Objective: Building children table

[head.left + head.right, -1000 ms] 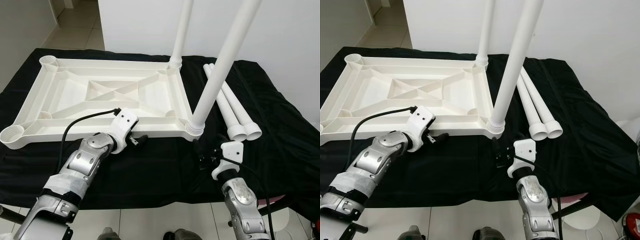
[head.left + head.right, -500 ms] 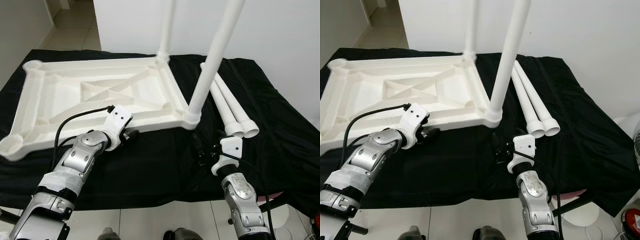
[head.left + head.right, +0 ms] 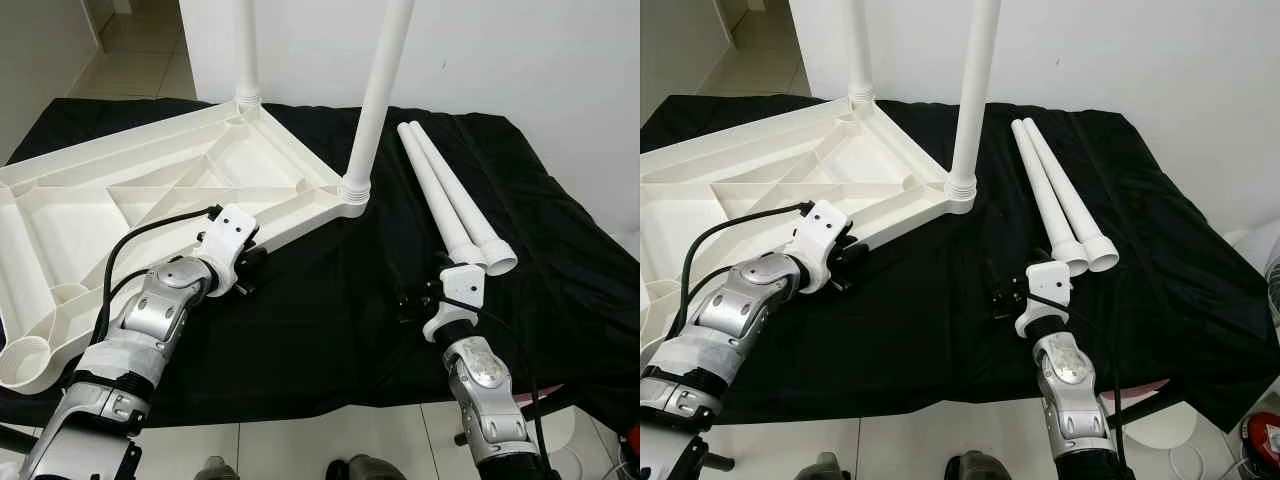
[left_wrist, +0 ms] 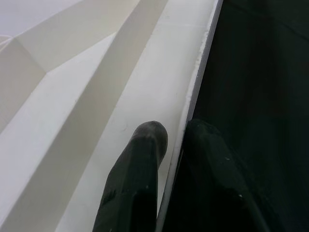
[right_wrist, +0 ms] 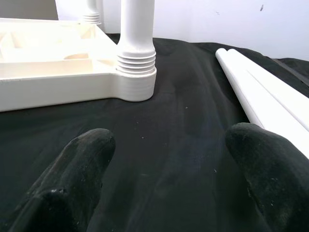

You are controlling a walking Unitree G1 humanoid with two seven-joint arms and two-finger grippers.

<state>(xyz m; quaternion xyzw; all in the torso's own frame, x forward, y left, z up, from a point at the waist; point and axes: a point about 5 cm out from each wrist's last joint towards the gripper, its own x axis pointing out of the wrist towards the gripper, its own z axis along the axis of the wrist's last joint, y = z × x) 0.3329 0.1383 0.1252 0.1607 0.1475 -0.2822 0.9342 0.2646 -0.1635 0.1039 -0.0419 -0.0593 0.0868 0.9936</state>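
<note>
Bare black cloth (image 3: pixel 330 300) between tabletop (image 3: pixel 120 190) and loose legs (image 3: pixel 455 205), fitted leg (image 3: pixel 375 95) upright

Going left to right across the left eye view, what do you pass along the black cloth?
Upturned white tabletop → left gripper clamped on its rim → screwed-in leg at the near right corner → right gripper, open over the black cloth → two loose legs lying side by side.

One upturned tabletop (image 3: pixel 150 190) lies at the left of the frame, with two legs (image 3: pixel 385 75) standing in its corners. Two loose legs (image 3: pixel 455 200) lie at centre right. Two grippers (image 3: pixel 405 300) show below.
</note>
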